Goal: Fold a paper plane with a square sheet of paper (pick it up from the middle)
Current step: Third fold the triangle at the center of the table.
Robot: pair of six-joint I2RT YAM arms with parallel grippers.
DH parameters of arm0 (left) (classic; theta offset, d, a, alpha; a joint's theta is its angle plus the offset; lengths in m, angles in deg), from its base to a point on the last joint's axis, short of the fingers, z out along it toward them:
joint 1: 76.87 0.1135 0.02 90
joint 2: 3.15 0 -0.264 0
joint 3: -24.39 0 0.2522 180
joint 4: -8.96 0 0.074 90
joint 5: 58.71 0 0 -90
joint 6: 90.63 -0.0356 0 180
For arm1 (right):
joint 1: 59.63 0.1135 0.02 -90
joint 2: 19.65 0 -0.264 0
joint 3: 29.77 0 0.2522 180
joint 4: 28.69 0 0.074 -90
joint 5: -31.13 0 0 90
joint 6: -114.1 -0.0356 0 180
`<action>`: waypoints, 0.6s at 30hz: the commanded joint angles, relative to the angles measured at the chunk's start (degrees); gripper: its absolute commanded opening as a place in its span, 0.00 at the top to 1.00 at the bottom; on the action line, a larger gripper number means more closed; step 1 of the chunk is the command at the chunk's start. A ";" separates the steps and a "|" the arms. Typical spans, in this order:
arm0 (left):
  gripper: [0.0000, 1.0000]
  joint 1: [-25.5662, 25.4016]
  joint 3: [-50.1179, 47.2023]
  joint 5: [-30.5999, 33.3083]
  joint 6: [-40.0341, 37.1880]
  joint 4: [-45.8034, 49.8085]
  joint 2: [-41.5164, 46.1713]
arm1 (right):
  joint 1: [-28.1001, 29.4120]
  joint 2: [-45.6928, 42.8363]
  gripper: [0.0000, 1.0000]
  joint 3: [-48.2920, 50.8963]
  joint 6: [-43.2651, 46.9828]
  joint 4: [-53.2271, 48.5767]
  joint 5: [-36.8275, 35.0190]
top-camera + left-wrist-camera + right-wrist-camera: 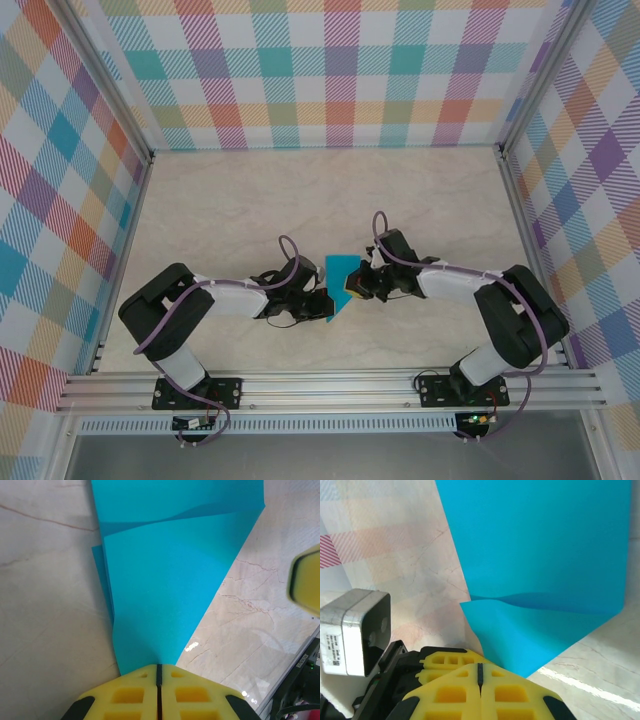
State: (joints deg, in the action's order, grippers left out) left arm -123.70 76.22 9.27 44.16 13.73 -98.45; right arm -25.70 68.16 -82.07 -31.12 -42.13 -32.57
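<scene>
Teal paper, thin and limp, pinched from one side. Left of the bench (230, 200) middle: left claw (159, 672) clamped shut on the narrow tip of the half-folded paper plane (165, 595). At that middle, toward the near edge: the plane itself. Right of the middle: right claw (480, 672) closed but empty. Likely light, floppy, quick to crease or tear; best pinched gently on layered folds.
</scene>
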 commanded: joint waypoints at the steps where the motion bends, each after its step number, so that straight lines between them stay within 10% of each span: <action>1: 0.92 -0.28 -1.20 2.83 -0.65 7.22 -2.51 | 1.61 2.64 0.98 1.16 -1.19 2.89 1.98; 18: 0.94 -0.35 -1.55 5.41 -1.44 9.96 -2.92 | -1.57 10.96 1.00 2.61 -0.36 5.73 -2.11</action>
State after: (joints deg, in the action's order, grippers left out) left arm -123.70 76.59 9.48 44.10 14.60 -98.56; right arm -24.65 77.28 -80.74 -32.85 -35.22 -29.31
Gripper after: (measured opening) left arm 0.067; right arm 0.043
